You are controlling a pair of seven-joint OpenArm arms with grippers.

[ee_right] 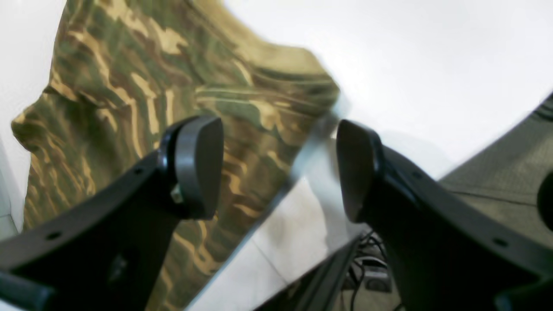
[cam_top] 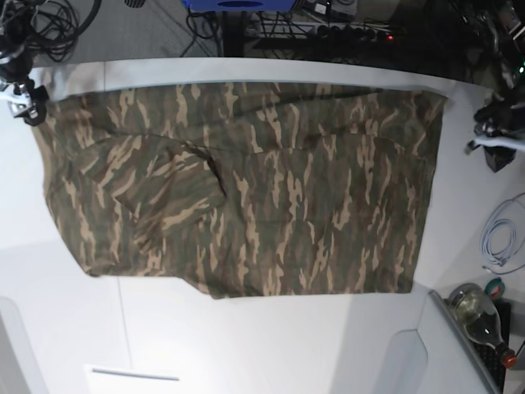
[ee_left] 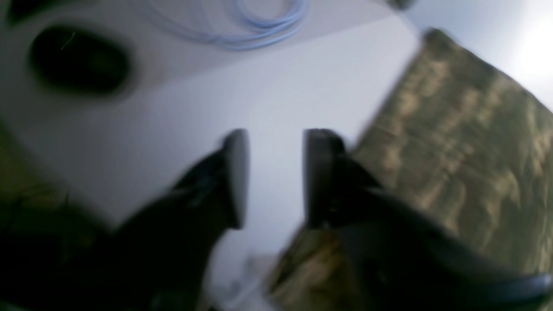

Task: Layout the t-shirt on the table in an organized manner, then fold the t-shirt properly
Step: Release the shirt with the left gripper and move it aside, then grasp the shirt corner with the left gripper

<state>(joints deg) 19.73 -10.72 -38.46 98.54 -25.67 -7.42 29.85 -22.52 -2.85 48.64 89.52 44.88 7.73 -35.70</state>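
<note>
Layout stage near done: t-shirt (cam_top: 246,189) spread across bench (cam_top: 271,345), sleeve tucked, unfolded; left pincer (ee_left: 274,177) and right pincer (ee_right: 278,166) released, empty.

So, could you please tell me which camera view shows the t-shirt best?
The base view: the whole t-shirt lies spread across the table, every edge visible. The left wrist view shows only a blurred part, the right wrist view one corner near the table edge.
</note>
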